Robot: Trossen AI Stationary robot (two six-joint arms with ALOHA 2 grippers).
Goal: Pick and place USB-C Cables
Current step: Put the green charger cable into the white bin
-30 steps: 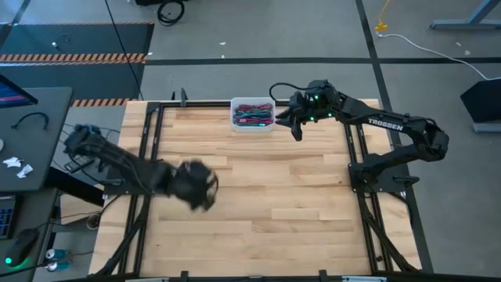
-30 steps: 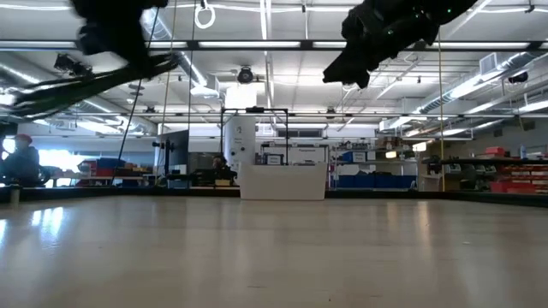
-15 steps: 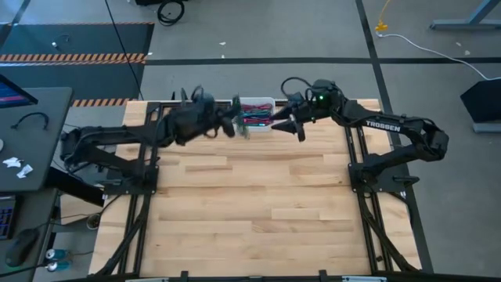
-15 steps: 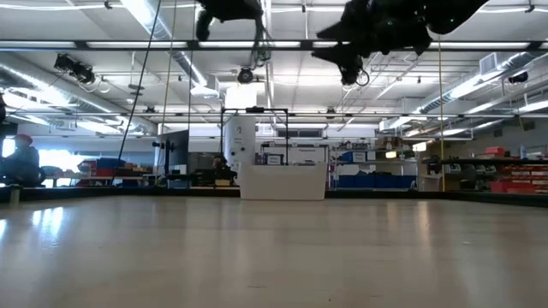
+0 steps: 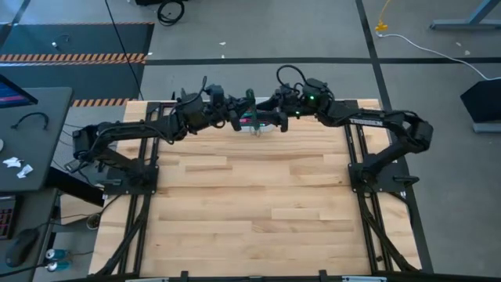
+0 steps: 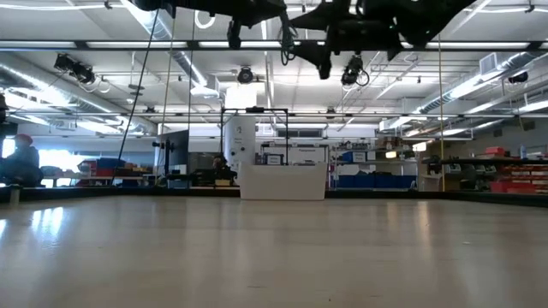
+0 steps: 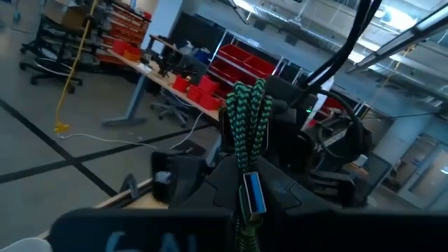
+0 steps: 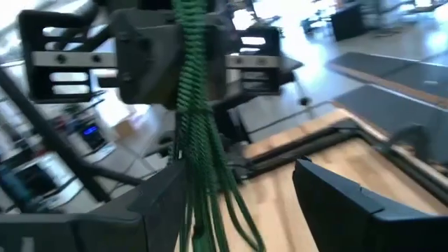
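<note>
My left gripper (image 5: 241, 117) is over the table's far edge, shut on a green braided USB-C cable bundle (image 7: 246, 133) that stands up out of it. My right gripper (image 5: 272, 117) faces it from the right and is open. In the right wrist view the green bundle (image 8: 199, 140) runs between the right gripper's two fingers (image 8: 245, 210), close to one of them; I cannot tell whether it touches. Below them a white container (image 5: 268, 128) holds more coloured cable bundles. In the low view both grippers (image 6: 257, 38) (image 6: 338, 68) are high above the table. My left gripper pinches the green bundle's lower end (image 7: 243, 210), by its silver-blue plug (image 7: 253, 192), between its two fingers. The bundle sticks out past the fingertips toward my right gripper, lifted clear of the container and the table.
The white container sits at the middle of the far edge of the wooden table (image 5: 258, 204). Black frame rails (image 5: 145, 157) (image 5: 356, 157) run along the table's left and right sides. A desk (image 5: 23, 133) stands beyond the left edge.
My left gripper has swung fast from the table's left middle toward the far edge and then rightward, over the white container. My right gripper has moved left toward it, so the two now meet above the container with the green bundle between them.
</note>
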